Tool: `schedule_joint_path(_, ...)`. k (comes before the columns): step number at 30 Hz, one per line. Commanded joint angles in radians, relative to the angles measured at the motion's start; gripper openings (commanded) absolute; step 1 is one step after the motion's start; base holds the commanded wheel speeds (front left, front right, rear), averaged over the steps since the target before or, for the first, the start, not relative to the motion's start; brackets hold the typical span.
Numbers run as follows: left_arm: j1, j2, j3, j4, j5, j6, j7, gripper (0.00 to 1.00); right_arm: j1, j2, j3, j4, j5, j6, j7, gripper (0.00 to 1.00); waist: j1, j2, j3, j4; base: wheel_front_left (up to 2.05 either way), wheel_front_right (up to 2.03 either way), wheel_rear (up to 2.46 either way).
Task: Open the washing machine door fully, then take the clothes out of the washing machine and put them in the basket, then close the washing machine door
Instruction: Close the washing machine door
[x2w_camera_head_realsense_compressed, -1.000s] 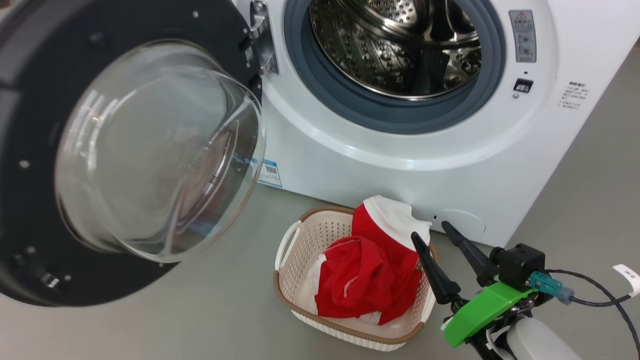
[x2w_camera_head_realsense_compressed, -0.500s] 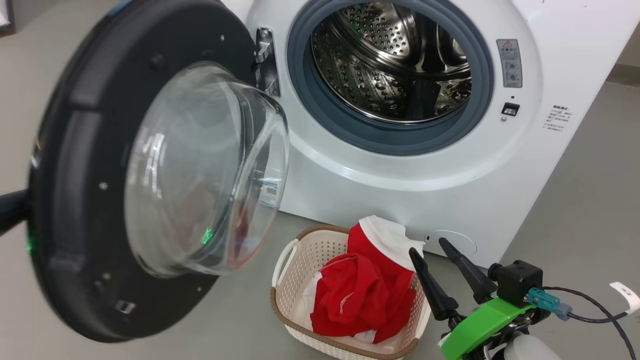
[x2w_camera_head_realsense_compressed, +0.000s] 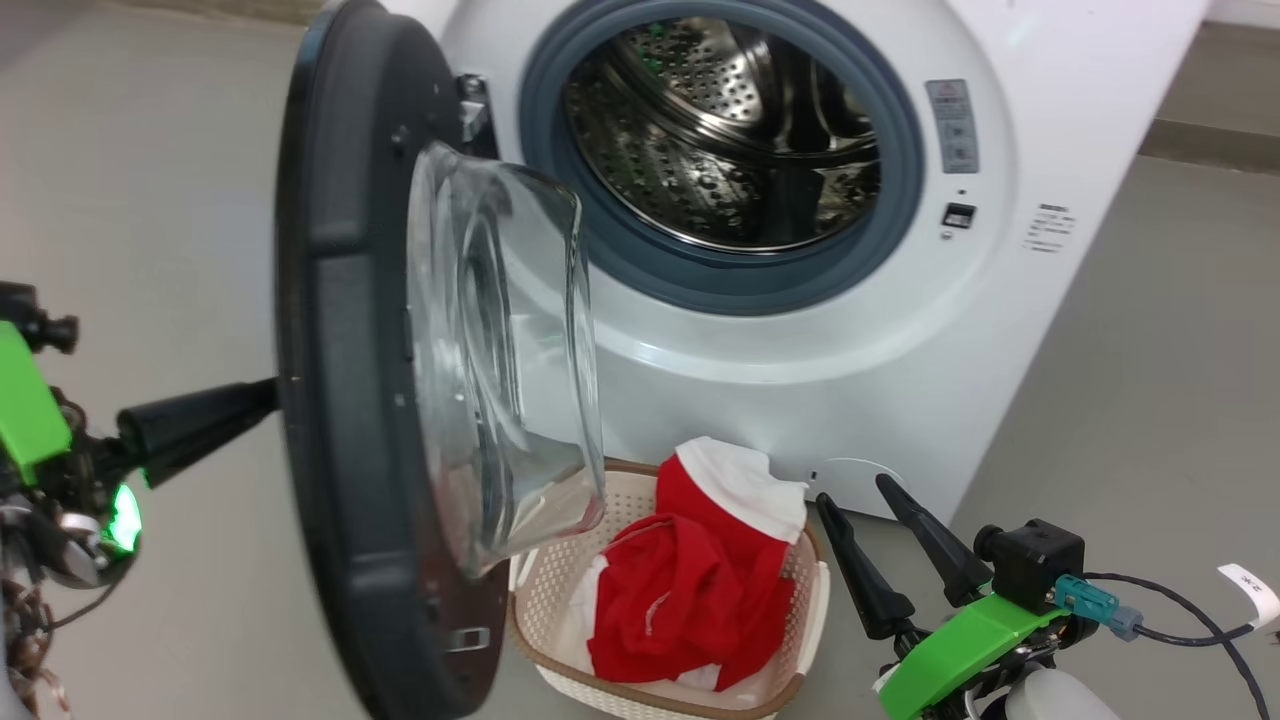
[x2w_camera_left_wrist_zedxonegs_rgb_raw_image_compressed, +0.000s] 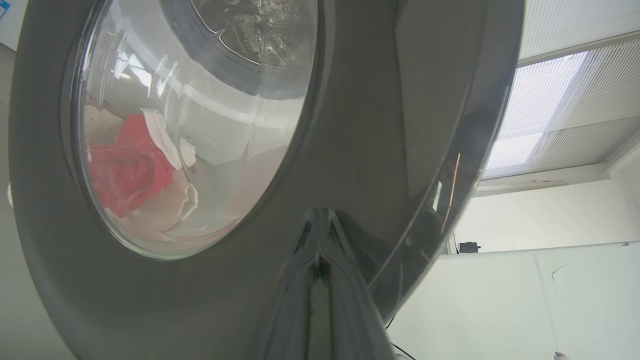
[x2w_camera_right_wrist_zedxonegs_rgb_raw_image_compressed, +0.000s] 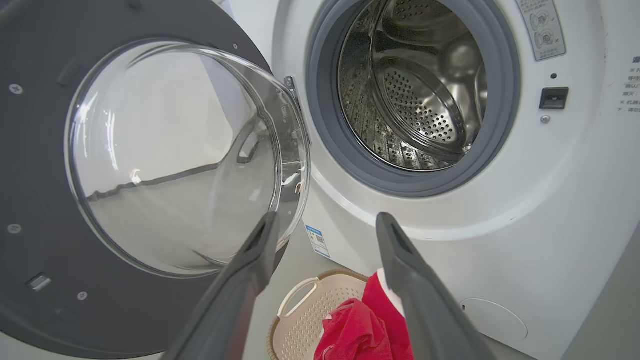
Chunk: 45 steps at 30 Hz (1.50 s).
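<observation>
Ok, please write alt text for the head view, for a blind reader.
A shut left claw touches the outer side of the black-rimmed washing machine door, which stands open, edge-on. Behind it the white washing machine shows an empty steel drum; red and white clothes lie in the basket below, near the open right claw.

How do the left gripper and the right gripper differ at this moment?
The left gripper is shut; the right gripper is open. The left gripper's tip touches the outer face of the door; the right gripper touches nothing, beside the basket. Both are dark and tapered.
</observation>
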Motion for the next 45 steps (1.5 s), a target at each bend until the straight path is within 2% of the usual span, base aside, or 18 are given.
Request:
schedule_joint_path(1, 0.002, 0.018, 0.019, -0.077, -0.022, 0.017, 0.010, 0.00, -0.016, 0.000, 0.017, -0.024, 0.003, 0.007, -0.006, 1.00, 0.0000, -0.0001, 0.000, -0.034, 0.00, 0.00, 0.00)
schedule_joint_path(9, 0.072, -0.037, 0.018, -0.244, -0.020, 0.079, -0.012, 0.00, -0.022, -0.004, 0.012, -0.024, -0.001, 0.007, -0.006, 1.00, 0.0000, -0.0001, 0.013, -0.125, 0.00, 0.00, 0.00)
schedule_joint_path(16, 0.082, -0.065, 0.028, -0.286, 0.008, 0.081, -0.078, 0.00, -0.028, -0.006, 0.002, -0.028, -0.008, 0.007, -0.006, 1.00, 0.0000, -0.0001, 0.030, -0.225, 0.00, 0.00, 0.00)
schedule_joint_path(32, 0.009, -0.097, 0.064, -0.232, 0.065, 0.017, -0.246, 0.00, -0.044, -0.005, -0.015, -0.040, -0.021, 0.007, -0.006, 1.00, 0.0000, -0.0001, 0.077, -0.424, 0.00, 0.00, 0.00)
schedule_joint_path(45, -0.075, -0.089, 0.084, -0.135, 0.130, -0.057, -0.390, 0.00, -0.054, 0.006, -0.024, -0.048, -0.031, 0.007, -0.006, 1.00, 0.0000, -0.0001, 0.113, -0.533, 0.00, 0.00, 0.00)
